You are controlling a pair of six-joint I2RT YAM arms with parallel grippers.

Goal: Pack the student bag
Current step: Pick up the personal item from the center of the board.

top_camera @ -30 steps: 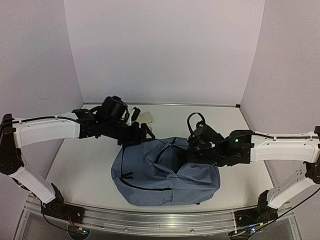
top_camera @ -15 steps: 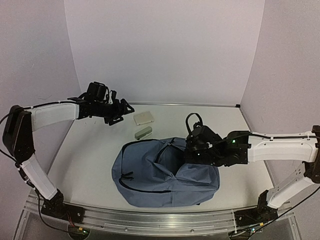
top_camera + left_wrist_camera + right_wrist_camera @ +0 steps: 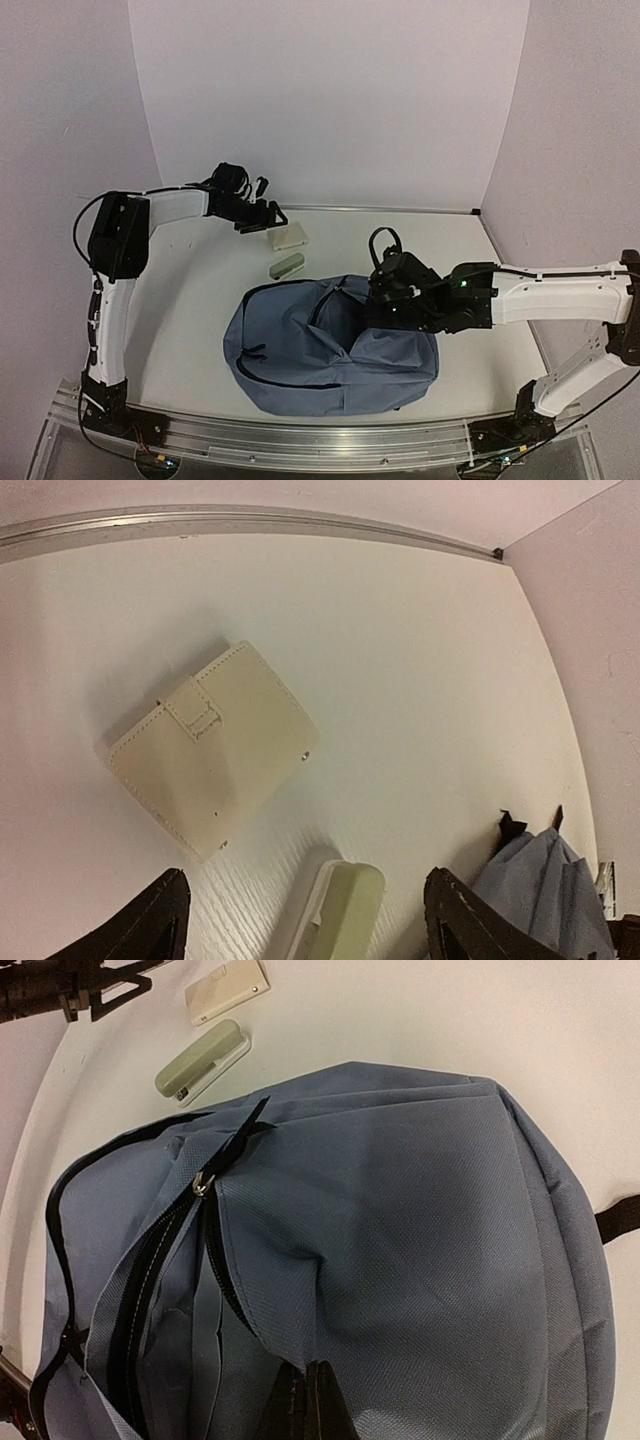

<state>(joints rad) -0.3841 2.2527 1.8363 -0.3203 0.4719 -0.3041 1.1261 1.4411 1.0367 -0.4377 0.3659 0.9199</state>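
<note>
The student bag (image 3: 330, 345) lies flat in the middle of the table, grey-blue, its main zip open and the dark lining showing (image 3: 150, 1290). My right gripper (image 3: 306, 1368) is shut on the fabric edge of the bag's opening and holds that flap up; from above, the right gripper (image 3: 385, 308) sits over the bag's right side. My left gripper (image 3: 262, 215) hovers open at the back left, apart from the bag. Its fingertips (image 3: 165, 920) frame the table below, with nothing between them.
A cream wallet (image 3: 210, 750) with a snap tab lies near the back wall (image 3: 288, 237). A pale green stapler (image 3: 335, 910) lies just in front of it, between the wallet and the bag (image 3: 286, 265). A metal rail (image 3: 250, 522) edges the table's back.
The left arm has left the bag's top edge and swung to the back left, then over towards the wallet and stapler, gripper still open. The right gripper keeps its hold on the bag.
</note>
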